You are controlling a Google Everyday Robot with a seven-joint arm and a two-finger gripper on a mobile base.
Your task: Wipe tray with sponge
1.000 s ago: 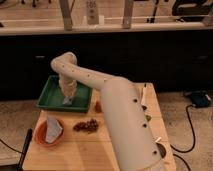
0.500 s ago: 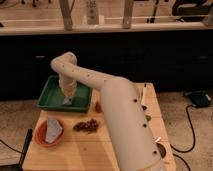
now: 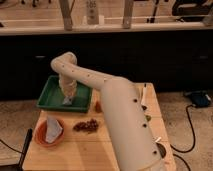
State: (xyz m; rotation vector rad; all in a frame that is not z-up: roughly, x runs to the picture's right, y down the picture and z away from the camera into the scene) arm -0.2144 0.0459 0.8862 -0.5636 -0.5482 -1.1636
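Observation:
A green tray (image 3: pixel 50 95) sits at the back left of the wooden table. My white arm reaches over it from the lower right and bends down into it. My gripper (image 3: pixel 68 99) points down inside the tray, over its middle. A pale bluish-white piece, possibly the sponge (image 3: pixel 67 102), shows right under the gripper on the tray floor.
An orange bowl (image 3: pixel 48 134) with a white crumpled item stands at the front left. A brown pile of snacks (image 3: pixel 87 125) lies in the table's middle. A small red thing (image 3: pixel 98 106) sits right of the tray. A dark counter wall runs behind the table.

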